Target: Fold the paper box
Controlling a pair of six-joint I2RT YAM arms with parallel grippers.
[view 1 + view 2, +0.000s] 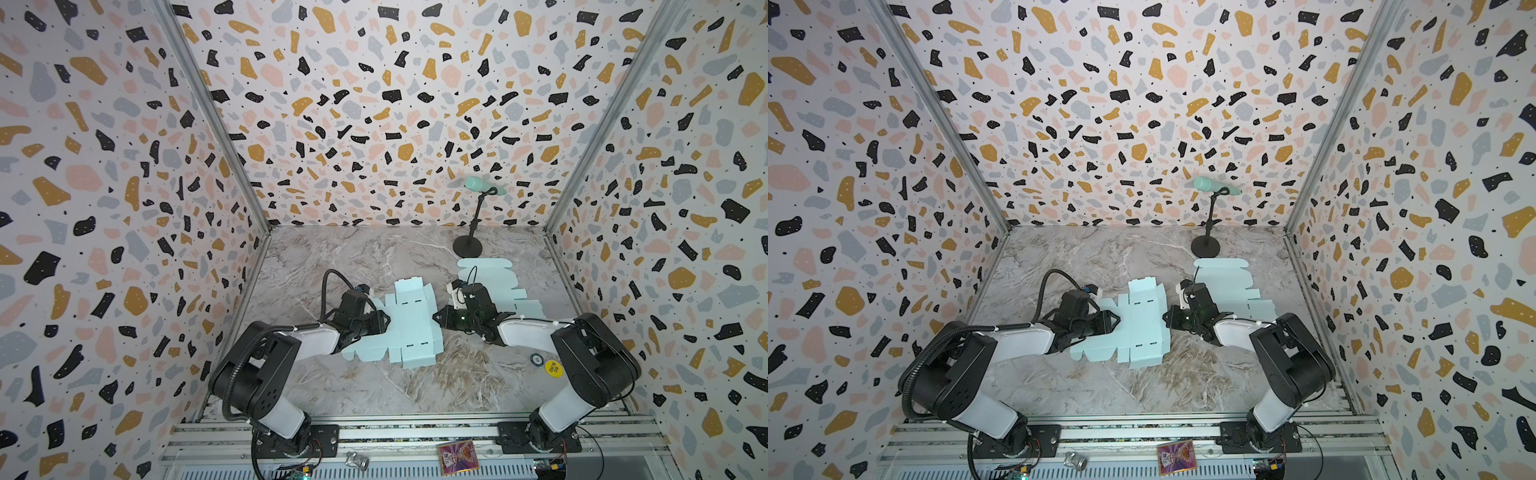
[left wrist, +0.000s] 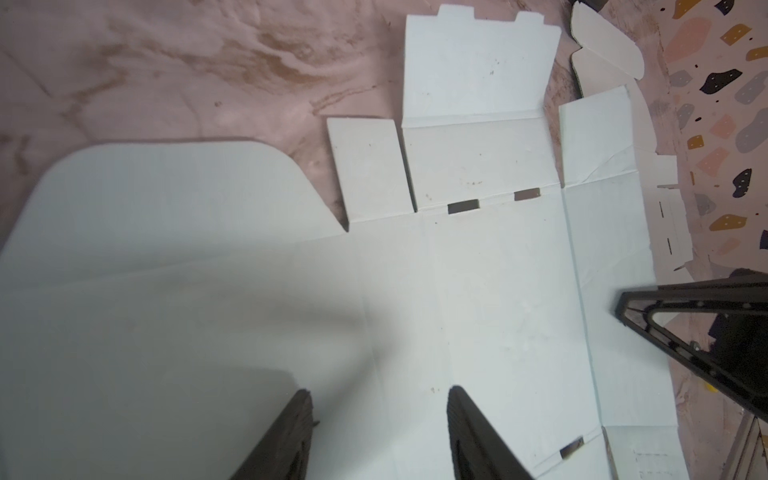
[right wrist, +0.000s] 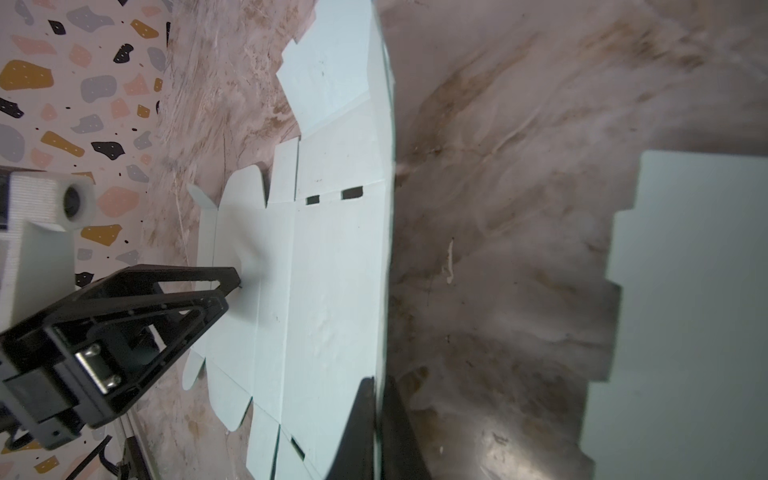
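Two grippers meet at the flattened pale-blue paper box (image 1: 411, 328) lying between them: the left gripper (image 2: 379, 392), jaws apart, sets its tips on the panel beneath it; the right gripper (image 3: 378, 380) is pinched together on the box's raised edge flap.

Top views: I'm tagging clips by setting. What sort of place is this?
Probably a purpose-built robot recording booth: terrazzo-print panels enclose a marble-look tabletop, an aluminium rail runs along the front, a microphone stands behind.

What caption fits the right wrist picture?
Right jaws pinch an edge of the flat pale-blue cardboard box sheet.
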